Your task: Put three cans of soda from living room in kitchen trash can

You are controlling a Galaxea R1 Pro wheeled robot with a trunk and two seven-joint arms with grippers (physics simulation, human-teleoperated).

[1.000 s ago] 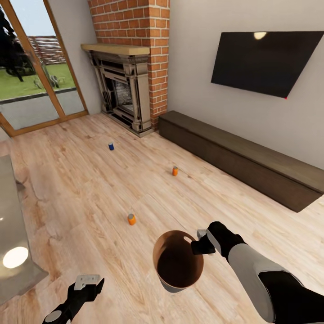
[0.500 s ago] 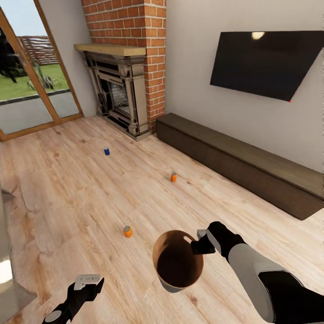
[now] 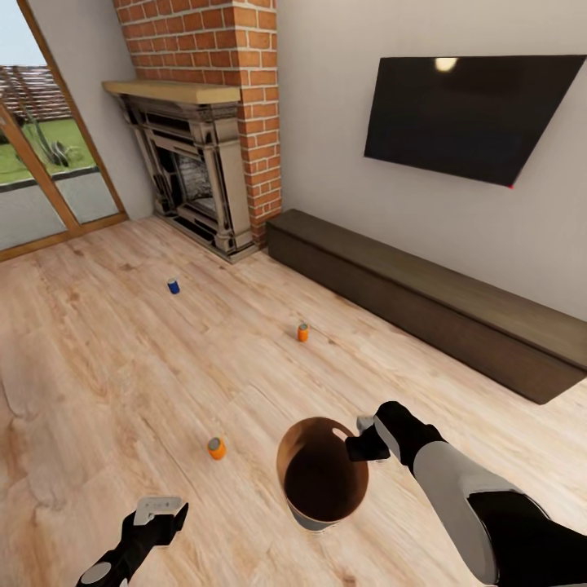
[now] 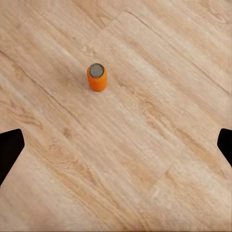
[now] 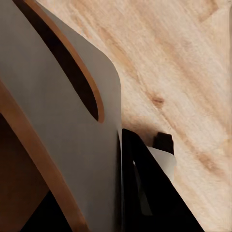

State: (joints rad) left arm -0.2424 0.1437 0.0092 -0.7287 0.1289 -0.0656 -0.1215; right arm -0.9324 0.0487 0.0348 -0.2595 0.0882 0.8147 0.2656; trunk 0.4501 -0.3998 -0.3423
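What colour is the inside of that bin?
Brown-copper inside the bin, grey outside; the head view shows it best.

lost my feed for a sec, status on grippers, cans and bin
Right gripper shut on trash can rim, bin carried. Left gripper open, empty. Three cans upright on floor: orange nearest, orange, blue. Nothing in the way.

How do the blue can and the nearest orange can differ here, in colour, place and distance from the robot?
The blue can has a blue body; the nearest orange can is orange with a grey top. The blue can stands far off, towards the fireplace; the orange can stands close ahead of the left gripper, beside the held trash can. Both stand upright on the wood floor, untouched.
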